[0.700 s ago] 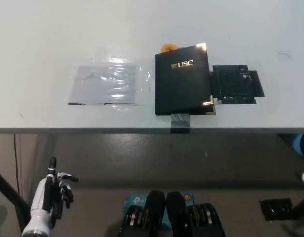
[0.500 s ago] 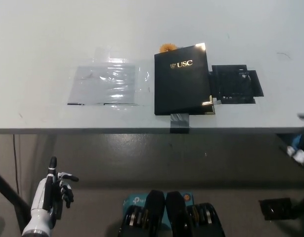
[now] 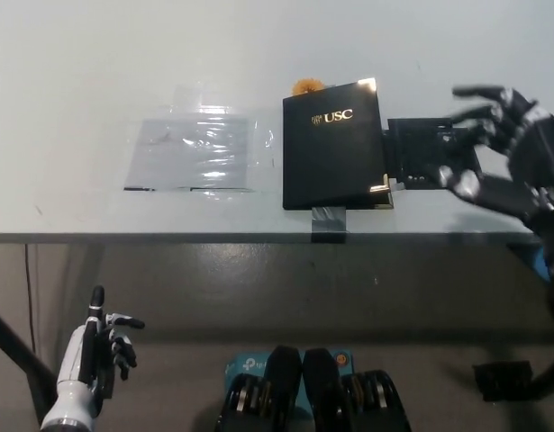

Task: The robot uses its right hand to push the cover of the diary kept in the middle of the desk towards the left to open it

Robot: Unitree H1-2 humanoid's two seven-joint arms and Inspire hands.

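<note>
A black diary (image 3: 334,144) with gold "USC" lettering lies closed on the pale desk (image 3: 96,72), near its front edge. My black right hand (image 3: 506,153) hovers over the desk's right side, fingers spread and open, a short way right of the diary and not touching it. It sits above a black taped patch (image 3: 421,153) beside the diary's right edge. My white left hand (image 3: 95,349) rests below the desk's front edge at the lower left, fingers apart, holding nothing.
A clear plastic sheet (image 3: 194,153) is taped to the desk left of the diary. A strip of grey tape (image 3: 328,220) runs from the diary over the desk's front edge. A small orange thing (image 3: 303,87) peeks out behind the diary.
My right hand has risen from the lower right edge of the picture to above the desk, right of the diary. The diary and left hand have not moved.
</note>
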